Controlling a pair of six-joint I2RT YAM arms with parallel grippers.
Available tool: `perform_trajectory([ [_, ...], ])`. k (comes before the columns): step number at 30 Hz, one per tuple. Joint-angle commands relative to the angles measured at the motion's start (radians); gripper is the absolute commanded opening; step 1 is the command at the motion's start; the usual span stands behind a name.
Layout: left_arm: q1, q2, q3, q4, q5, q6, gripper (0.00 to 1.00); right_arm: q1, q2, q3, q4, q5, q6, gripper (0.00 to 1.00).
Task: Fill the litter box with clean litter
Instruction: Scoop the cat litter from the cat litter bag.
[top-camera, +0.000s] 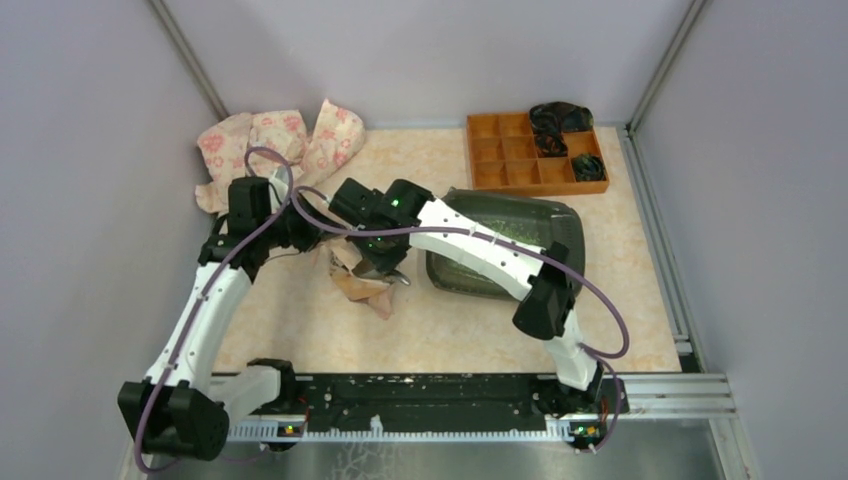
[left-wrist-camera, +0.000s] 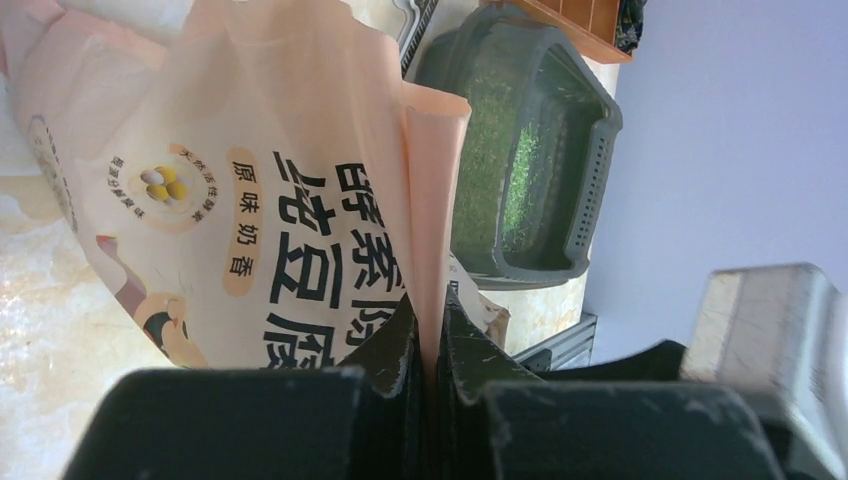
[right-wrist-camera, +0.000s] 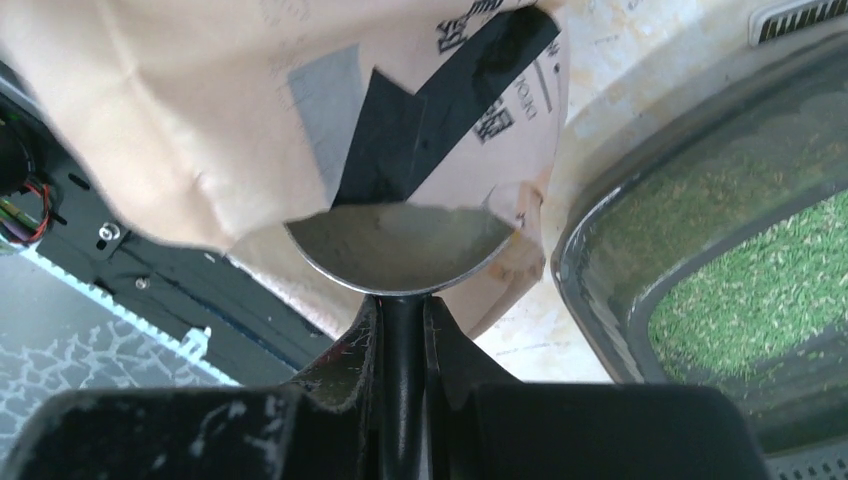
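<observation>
My left gripper (left-wrist-camera: 428, 312) pinches the peach paper bag (left-wrist-camera: 250, 150) by its edge. My right gripper (right-wrist-camera: 403, 312) clamps the metal scoop (right-wrist-camera: 400, 250) by its handle, bowl partly under the bag's lip. The litter box (top-camera: 572, 222), centre-right of the top view, holds green clean litter (right-wrist-camera: 760, 290).

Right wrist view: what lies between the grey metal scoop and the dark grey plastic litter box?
An edge of the peach paper bag, then bare beige tabletop, shown in the right wrist view.

Table (top-camera: 450, 335) with litter box (top-camera: 530, 203), organiser tray (top-camera: 540, 188)
</observation>
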Motion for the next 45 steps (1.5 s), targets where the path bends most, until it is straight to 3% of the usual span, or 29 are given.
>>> perform_trajectory([
  [1, -0.003, 0.035, -0.061, 0.085, -0.036, -0.002, 0.06, -0.008, -0.014, 0.101, -0.136, 0.002, 0.040, 0.00],
  [4, -0.003, 0.052, -0.090, 0.127, -0.027, -0.008, 0.06, -0.009, 0.018, 0.135, -0.210, -0.015, 0.043, 0.00],
  [16, -0.003, 0.107, -0.133, 0.176, -0.057, 0.021, 0.05, -0.047, 0.119, 0.059, -0.212, -0.142, 0.032, 0.00],
  [27, -0.003, 0.139, -0.184, 0.197, -0.071, 0.055, 0.05, -0.119, 0.252, 0.167, -0.214, -0.260, -0.009, 0.00],
  [45, -0.012, 0.163, -0.183, 0.195, -0.049, 0.060, 0.03, -0.136, 0.450, 0.362, -0.212, -0.272, -0.002, 0.00],
])
